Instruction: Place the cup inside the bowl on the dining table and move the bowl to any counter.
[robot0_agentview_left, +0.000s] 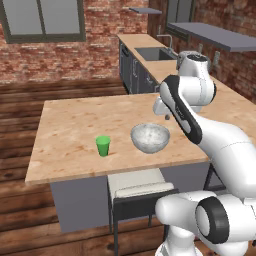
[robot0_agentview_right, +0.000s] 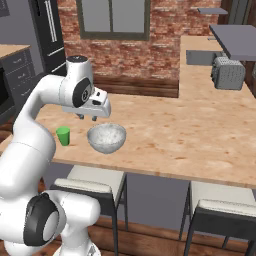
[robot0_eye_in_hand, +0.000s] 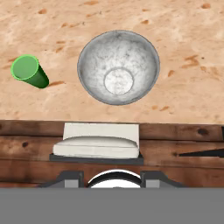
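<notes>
The small bright-green cup (robot0_eye_in_hand: 29, 71) is standing beside the round grey-white speckled bowl (robot0_eye_in_hand: 118, 66), both below the empty gripper (robot0_agentview_right: 88, 118). Its jaws are standing apart. The right base view is showing a silver toaster (robot0_agentview_right: 228, 73).

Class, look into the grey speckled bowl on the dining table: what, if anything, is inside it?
Nothing. The hand view looks straight into the bowl and shows its bare speckled bottom. The cup stands upright beside it on the dining table, apart from it. No part of the inside is covered.

A: The cup (robot0_agentview_left: 103, 145) is plain bright green; the bowl (robot0_agentview_left: 150, 138)?
B: Pale grey-white, speckled. The table (robot0_agentview_left: 75, 130) is light speckled wood, the far wall (robot0_agentview_left: 100, 50) red brick.
</notes>
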